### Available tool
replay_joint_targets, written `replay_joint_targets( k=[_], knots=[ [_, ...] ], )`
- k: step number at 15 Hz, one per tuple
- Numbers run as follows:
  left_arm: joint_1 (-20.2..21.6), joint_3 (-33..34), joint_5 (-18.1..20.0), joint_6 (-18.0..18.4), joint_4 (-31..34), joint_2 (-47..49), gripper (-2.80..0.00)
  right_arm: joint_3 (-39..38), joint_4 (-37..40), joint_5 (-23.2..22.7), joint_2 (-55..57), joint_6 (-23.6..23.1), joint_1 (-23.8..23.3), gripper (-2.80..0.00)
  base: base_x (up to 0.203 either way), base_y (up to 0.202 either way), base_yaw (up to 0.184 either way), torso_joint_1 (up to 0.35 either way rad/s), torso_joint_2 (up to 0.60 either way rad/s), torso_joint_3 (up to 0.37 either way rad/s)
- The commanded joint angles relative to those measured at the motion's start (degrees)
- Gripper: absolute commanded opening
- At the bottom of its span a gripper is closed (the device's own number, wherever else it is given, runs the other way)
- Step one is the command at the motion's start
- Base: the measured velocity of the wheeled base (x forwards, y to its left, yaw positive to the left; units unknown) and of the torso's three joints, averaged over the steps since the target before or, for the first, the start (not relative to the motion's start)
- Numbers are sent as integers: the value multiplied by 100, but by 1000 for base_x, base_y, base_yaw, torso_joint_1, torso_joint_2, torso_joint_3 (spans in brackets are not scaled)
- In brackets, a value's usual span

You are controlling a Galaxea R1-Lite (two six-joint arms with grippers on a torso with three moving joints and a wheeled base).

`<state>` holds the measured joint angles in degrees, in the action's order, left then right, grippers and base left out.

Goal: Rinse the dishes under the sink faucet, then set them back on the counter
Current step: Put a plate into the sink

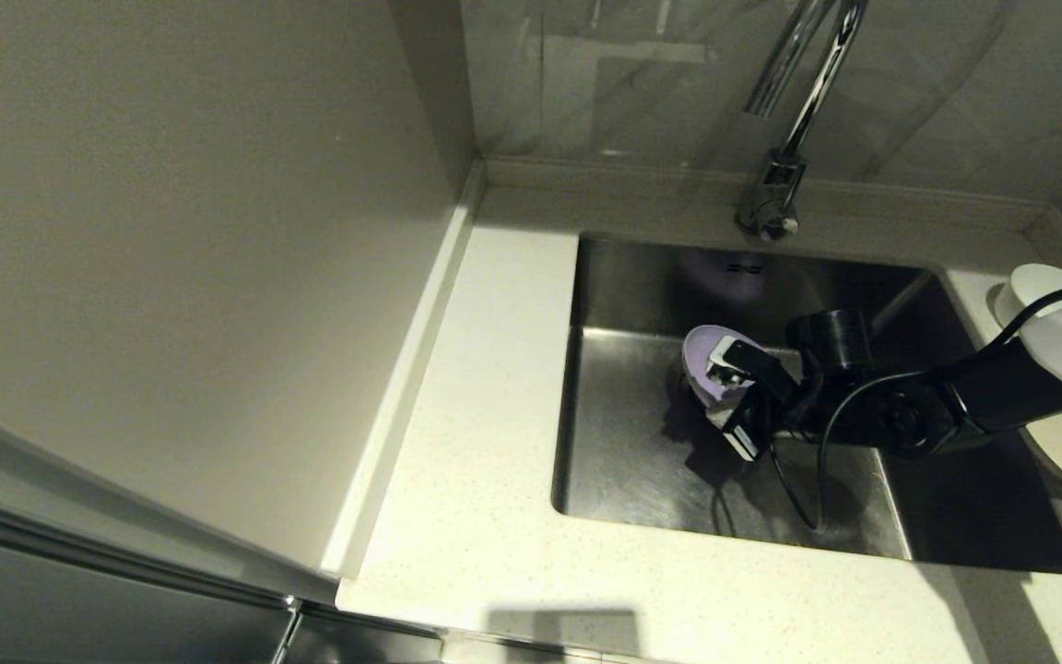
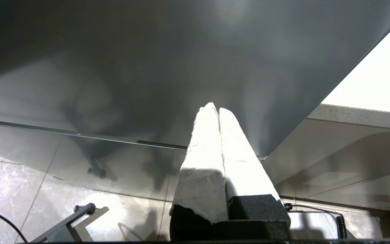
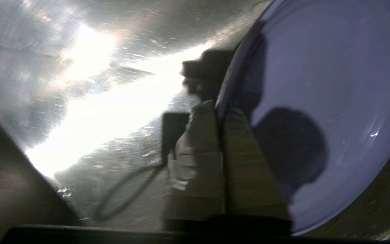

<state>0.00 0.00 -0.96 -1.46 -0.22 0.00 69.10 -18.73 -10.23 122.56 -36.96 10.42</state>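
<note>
Down in the sink, the right gripper pinches the lilac plate tight by its thin rim, a stiff, light, likely slippery, breakable thing best held right there at the edge.

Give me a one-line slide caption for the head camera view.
Right claw grips the lilac plate on edge inside the steel sink, below the chrome faucet.

Dim kitchen; glare on the sink floor, right wrist view blurred.
</note>
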Motion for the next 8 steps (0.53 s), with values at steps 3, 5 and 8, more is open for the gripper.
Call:
replay_joint_targets(
  k=[3, 5, 8],
  knots=[
    [0, 0, 0, -4, -4, -24, -280, 78, -76, -11, 243, -59, -113, 0, 0, 0, 0, 0, 0, 0],
    [0, 0, 0, -4, -4, -18, -280, 83, -78, -14, 211, -57, -185, 0, 0, 0, 0, 0, 0, 0],
    [0, 0, 0, 3, -4, -18, -280, -12, -37, -21, -250, -6, -324, 0, 0, 0, 0, 0, 0, 0]
  ],
)
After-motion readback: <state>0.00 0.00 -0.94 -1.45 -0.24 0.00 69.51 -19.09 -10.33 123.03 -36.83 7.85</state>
